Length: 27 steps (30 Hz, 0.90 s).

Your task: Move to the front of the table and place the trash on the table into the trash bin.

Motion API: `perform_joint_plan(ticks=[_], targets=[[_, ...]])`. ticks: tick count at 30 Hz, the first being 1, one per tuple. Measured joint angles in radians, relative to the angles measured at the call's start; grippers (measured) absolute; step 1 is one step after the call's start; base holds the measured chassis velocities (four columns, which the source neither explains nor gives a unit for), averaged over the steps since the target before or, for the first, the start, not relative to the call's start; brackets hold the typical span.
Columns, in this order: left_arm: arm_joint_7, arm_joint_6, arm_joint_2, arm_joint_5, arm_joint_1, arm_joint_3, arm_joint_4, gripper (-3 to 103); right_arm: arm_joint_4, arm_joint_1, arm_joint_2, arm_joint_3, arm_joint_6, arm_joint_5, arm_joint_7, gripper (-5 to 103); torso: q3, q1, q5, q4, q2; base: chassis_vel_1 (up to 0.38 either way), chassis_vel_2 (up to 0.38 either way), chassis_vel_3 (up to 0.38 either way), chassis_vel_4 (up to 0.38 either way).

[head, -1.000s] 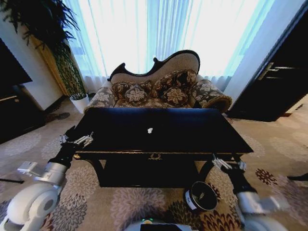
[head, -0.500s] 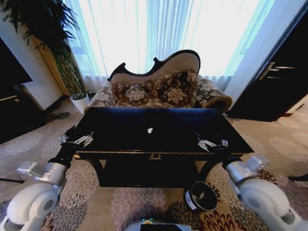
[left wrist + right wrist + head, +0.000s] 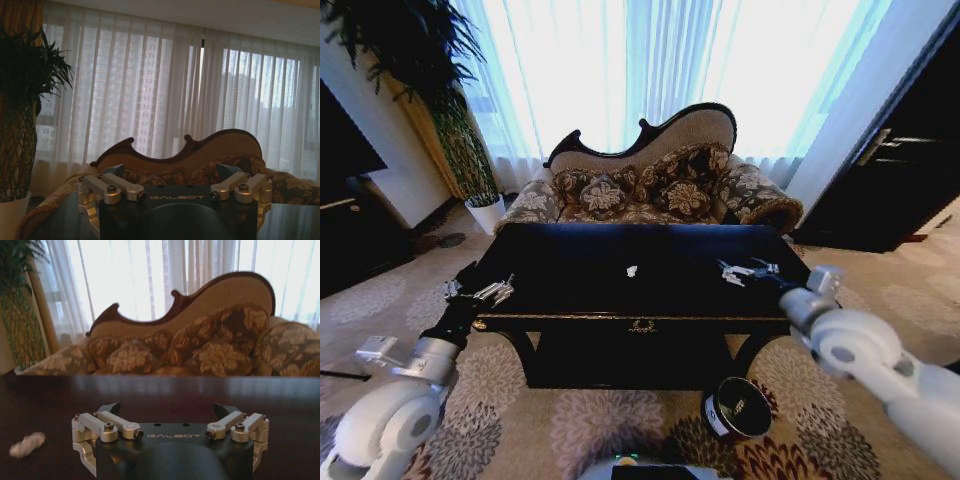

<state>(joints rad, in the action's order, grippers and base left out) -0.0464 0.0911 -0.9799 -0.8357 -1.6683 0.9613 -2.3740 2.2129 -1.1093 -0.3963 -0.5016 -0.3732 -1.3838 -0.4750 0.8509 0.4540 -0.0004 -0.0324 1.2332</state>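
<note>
The dark glossy table (image 3: 570, 290) stands right in front of me. A white crumpled tissue wad (image 3: 632, 271) lies near its middle, and the right wrist view shows the same tissue wad (image 3: 27, 444) on the table top (image 3: 200, 395), off to one side of the fingers. My right gripper (image 3: 740, 272) hovers open over the right part of the table, a short way right of the wad, and is empty (image 3: 168, 410). My left gripper (image 3: 480, 291) hangs open and empty at the table's front left corner (image 3: 172, 172). The black trash bin (image 3: 737, 407) stands on the carpet below the table's front right.
A patterned sofa (image 3: 660, 190) with a carved back stands close behind the table. A potted plant (image 3: 470, 160) is at the back left, a black low cabinet (image 3: 350, 230) at the left and a dark door (image 3: 900, 170) at the right. Flowered carpet lies in front.
My right arm has risen from beside the table's front right leg and swung up over the table's right part, toward the tissue wad. The left arm has not moved.
</note>
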Motion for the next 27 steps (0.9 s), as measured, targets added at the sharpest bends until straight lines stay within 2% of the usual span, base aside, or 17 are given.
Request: perform_joint_plan(ticks=[4,5,6,9,10,15,16,20,22,25,27], targets=[[0.000,0.000,0.000,0.000,0.000,0.000,0.000,100,-0.039,0.201,0.013,0.200,-0.009,-0.036,-0.032,100,0.000,0.000,0.0003,0.0000,0.000,0.000,0.000,0.000,0.000],[0.000,0.000,0.000,0.000,0.000,0.000,0.000,100,-0.039,0.201,0.013,0.200,-0.009,-0.036,-0.032,100,0.000,0.000,0.0003,0.0000,0.000,0.000,0.000,0.000,0.000],[0.000,0.000,0.000,0.000,0.000,0.000,0.000,100,-0.044,0.245,0.011,0.253,-0.011,-0.041,-0.037,100,0.000,0.000,0.0002,-0.0001,0.000,0.000,0.000,0.000,0.000],[0.000,0.000,0.000,0.000,0.000,0.000,0.000,100,-0.059,0.423,-0.011,0.431,-0.020,-0.061,-0.059,100,0.000,0.000,0.0001,-0.0001,0.000,0.000,0.000,0.000,0.000],[0.000,0.000,0.000,0.000,0.000,0.000,0.000,100,-0.059,0.423,-0.011,0.431,-0.020,-0.061,-0.059,100,0.000,0.000,0.0001,-0.0001,0.000,0.000,0.000,0.000,0.000],[0.000,0.000,0.000,0.000,0.000,0.000,0.000,100,-0.092,0.649,-0.073,0.698,-0.037,-0.093,-0.094,100,0.000,0.000,0.0001,0.0001,0.000,0.000,0.000,0.000,0.000],[0.000,0.000,0.000,0.000,0.000,0.000,0.000,100,-0.092,0.649,-0.073,0.698,-0.037,-0.093,-0.094,100,0.000,0.000,0.0001,0.0001,0.000,0.000,0.000,0.000,0.000],[0.000,0.000,0.000,0.000,0.000,0.000,0.000,100,-0.111,0.773,-0.113,0.834,-0.046,-0.104,-0.113,100,0.000,0.000,0.0002,-0.0002,0.000,0.000,0.000,0.000,0.000],[0.000,0.000,0.000,0.000,0.000,0.000,0.000,100,-0.117,0.802,-0.121,0.859,-0.048,-0.108,-0.119,100,0.000,0.000,0.0001,-0.0002,0.000,0.000,0.000,0.000,0.000],[0.000,0.000,0.000,0.000,0.000,0.000,0.000,100,-0.145,0.912,-0.165,0.963,-0.055,-0.120,-0.148,100,0.000,0.000,0.0000,0.0000,0.000,0.000,0.000,0.000,0.000],[0.000,0.000,0.000,0.000,0.000,0.000,0.000,100,-0.157,0.942,-0.184,0.996,-0.057,-0.120,-0.158,100,0.000,0.000,0.0000,0.0001,0.000,0.000,0.000,0.000,0.000]])
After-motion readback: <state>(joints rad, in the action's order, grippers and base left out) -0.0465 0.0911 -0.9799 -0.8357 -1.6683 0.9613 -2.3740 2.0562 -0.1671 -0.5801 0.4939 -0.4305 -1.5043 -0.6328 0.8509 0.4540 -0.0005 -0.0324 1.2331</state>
